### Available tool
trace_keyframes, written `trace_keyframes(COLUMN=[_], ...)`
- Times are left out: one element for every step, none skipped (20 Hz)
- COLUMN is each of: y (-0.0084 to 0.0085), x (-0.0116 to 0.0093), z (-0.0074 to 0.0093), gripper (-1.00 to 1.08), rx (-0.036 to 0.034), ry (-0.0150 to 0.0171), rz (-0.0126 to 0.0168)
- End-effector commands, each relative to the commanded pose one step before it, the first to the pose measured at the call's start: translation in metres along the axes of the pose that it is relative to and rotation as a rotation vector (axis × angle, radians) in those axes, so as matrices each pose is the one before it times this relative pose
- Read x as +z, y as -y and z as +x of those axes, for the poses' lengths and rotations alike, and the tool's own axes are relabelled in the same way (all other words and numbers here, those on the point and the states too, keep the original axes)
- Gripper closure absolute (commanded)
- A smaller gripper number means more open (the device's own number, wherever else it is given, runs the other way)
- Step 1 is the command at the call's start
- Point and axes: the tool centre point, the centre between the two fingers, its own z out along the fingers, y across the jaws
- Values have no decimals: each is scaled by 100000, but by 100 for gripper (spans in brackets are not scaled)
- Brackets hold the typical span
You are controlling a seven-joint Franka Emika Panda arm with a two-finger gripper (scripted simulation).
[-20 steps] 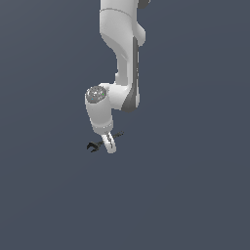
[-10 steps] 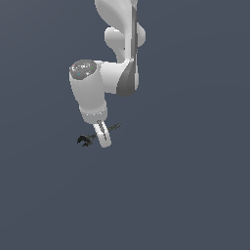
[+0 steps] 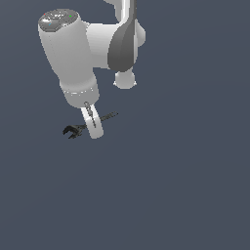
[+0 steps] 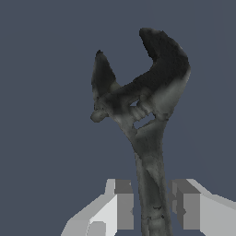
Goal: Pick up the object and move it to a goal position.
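The object is a small black wrench (image 3: pixel 73 131) with a forked jaw. In the exterior view it hangs crosswise in my gripper (image 3: pixel 95 131), its jaw toward that view's left and its handle tip (image 3: pixel 110 116) toward the right. In the wrist view the wrench (image 4: pixel 147 115) fills the frame, and its handle runs down between my two white fingers (image 4: pixel 120 203). My gripper (image 4: pixel 150 205) is shut on the handle, with the pads close against both sides. The wrench is held in the air.
The white arm (image 3: pixel 73 53) leans over the scene from the top. All around is a plain dark grey-blue ground (image 3: pixel 185 195) with no other objects in view.
The arm has swung up and toward the exterior view's left, looming larger. The wrench has moved with the gripper, up and to the left.
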Motion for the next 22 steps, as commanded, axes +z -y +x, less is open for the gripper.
trace_keyframes(y=[455,198,192,173,187,164,172,155,169,147,161,140,137,150,130,137,118,109,115,95,88,81], x=[-2462,-905,-867,-832,-798,-768,-738,-711,-684,-659,-634,-611,-588,-565,-545,-519,-480,-438,-397,-362,-328,-298], z=[508,188,181,193,162,181,158,170,141,160,133,151,146,121,137,119,123,113,88,95,87,80], gripper=[108,108,108,108,108,108,108,108,108,108,108,108,108,108,108,108,108,108,108,108,108,108], rx=[-42,-45,-45,0,-62,0,-43,0,-61,0,-60,0,0,-59,0,-40,0,0,-55,0,0,0], ry=[17,15,16,0,25,0,19,0,27,0,28,0,0,30,0,23,0,0,35,0,0,0], rz=[-66,11,11,0,18,0,13,0,19,0,19,0,0,20,0,15,0,0,24,0,0,0])
